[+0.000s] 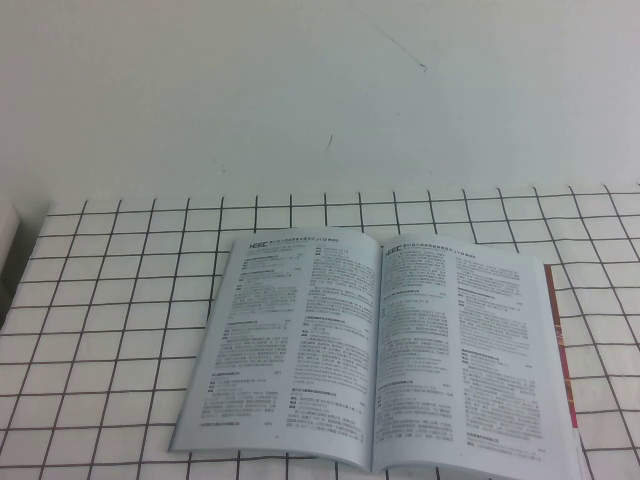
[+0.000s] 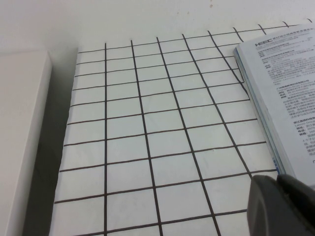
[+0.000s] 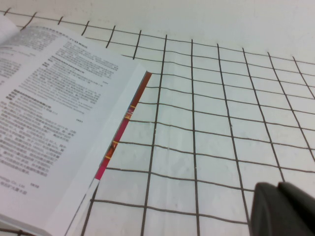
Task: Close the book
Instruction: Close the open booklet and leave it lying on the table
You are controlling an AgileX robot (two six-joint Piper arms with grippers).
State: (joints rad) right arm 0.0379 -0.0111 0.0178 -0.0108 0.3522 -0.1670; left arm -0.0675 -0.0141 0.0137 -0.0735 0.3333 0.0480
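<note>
An open book (image 1: 380,350) lies flat on the checked cloth at the near right of centre, printed pages up, its spine running away from me. A red cover edge (image 1: 561,340) shows under its right pages. Neither gripper appears in the high view. In the left wrist view, the left gripper (image 2: 277,179) hovers over the cloth close to the near left corner of the book (image 2: 285,83), its fingers together with nothing between them. In the right wrist view, the right gripper (image 3: 278,187) is off to the right of the book (image 3: 54,113), fingers together and empty.
A white cloth with a black grid (image 1: 120,300) covers the table. A white box (image 2: 19,137) stands beyond the cloth's left edge. Bare white surface (image 1: 320,100) lies behind the cloth.
</note>
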